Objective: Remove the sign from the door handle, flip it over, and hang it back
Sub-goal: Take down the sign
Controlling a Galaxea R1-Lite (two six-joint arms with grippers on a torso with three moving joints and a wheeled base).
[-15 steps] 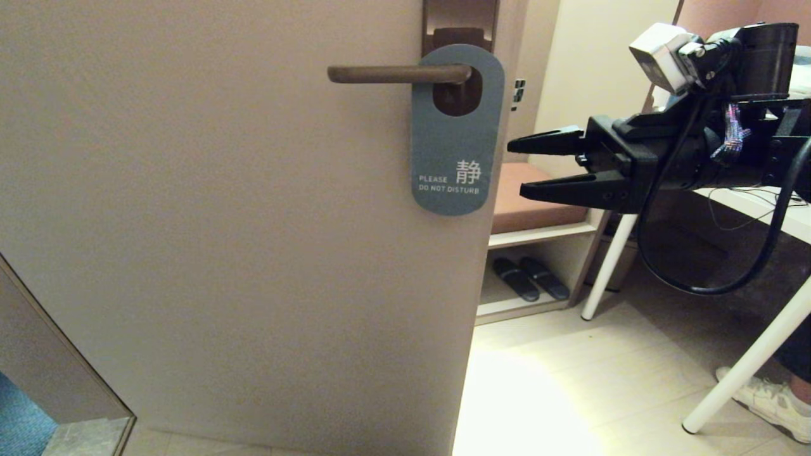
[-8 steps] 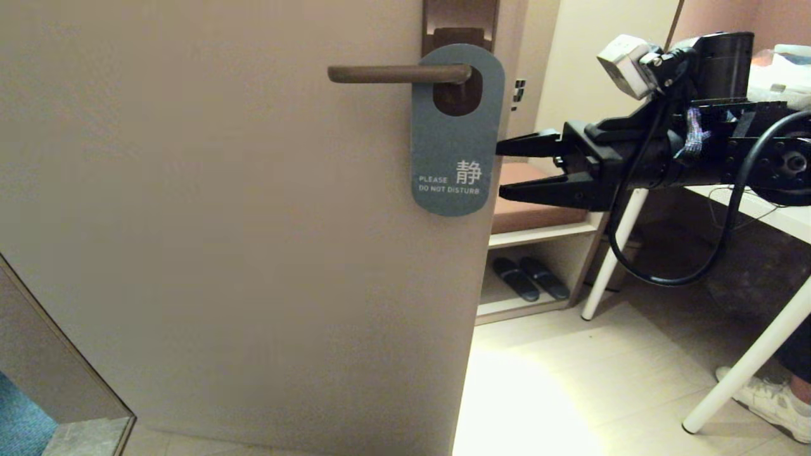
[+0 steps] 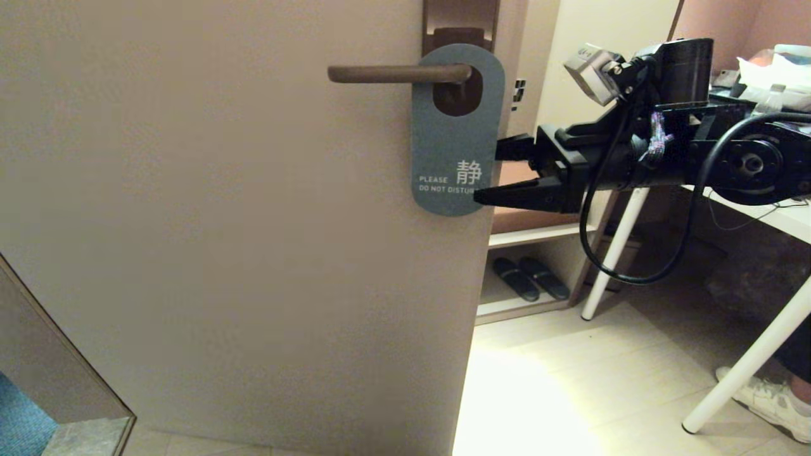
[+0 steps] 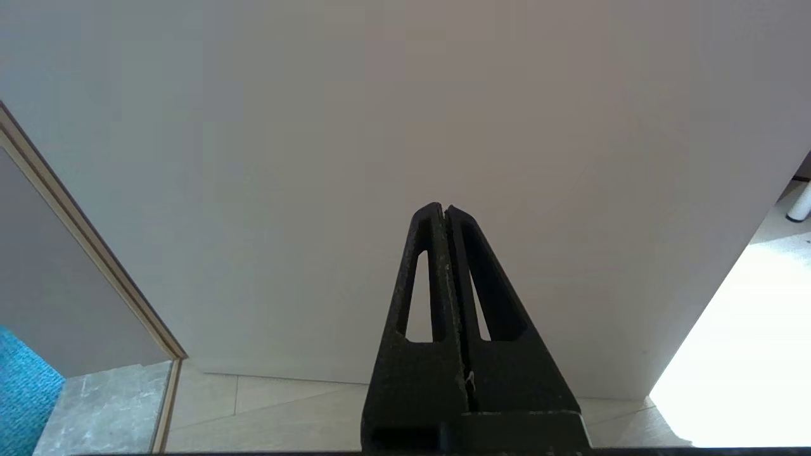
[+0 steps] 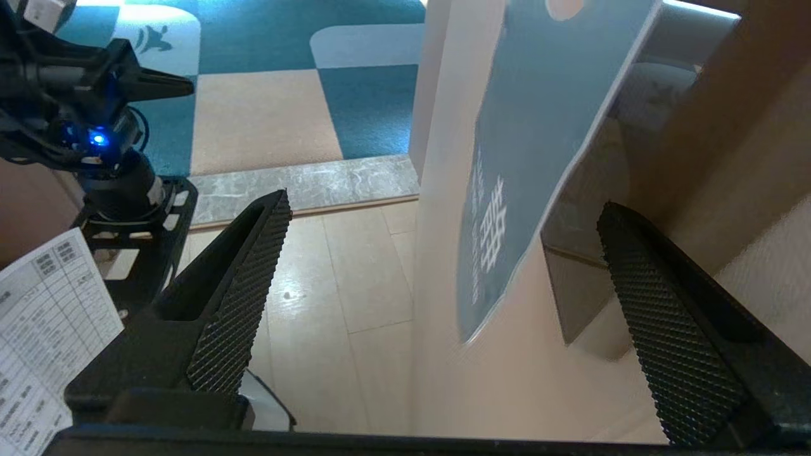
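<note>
Sign point(image 3: 457, 130): hangs by its oval hole on the handle point(image 3: 399, 74), grey-blue "DO NOT DISTURB" face outward, a little off the door point(image 3: 241, 221) near the door's free edge.

Right gripper point(image 3: 493, 172): at the sign's lower edge on the side away from the handle's tip, jaws spread. One finger overlaps the sign's bottom corner in the head view; the other is in plain view, reaching just to the card's edge. In the right wrist view the sign point(image 5: 538, 145) stands between the two textured pads point(image 5: 241, 297), touching neither.

Change: a second ago the gripper was a little short of the sign; half a second ago its tips were just beside the card; now they straddle it. The sign itself has not moved.

Meaning: the approach is still going on, with the open gripper moving further over the card. Nothing of the task proper is done yet: sign not lifted, not flipped.

Next move: likely closing on the card, then sliding it along the handle toward its tip.

Risk: a thin card may bend or slip in a corner grip.

Left gripper point(image 4: 447, 218): parked low, facing the door's lower part, jaws pressed together.
</note>
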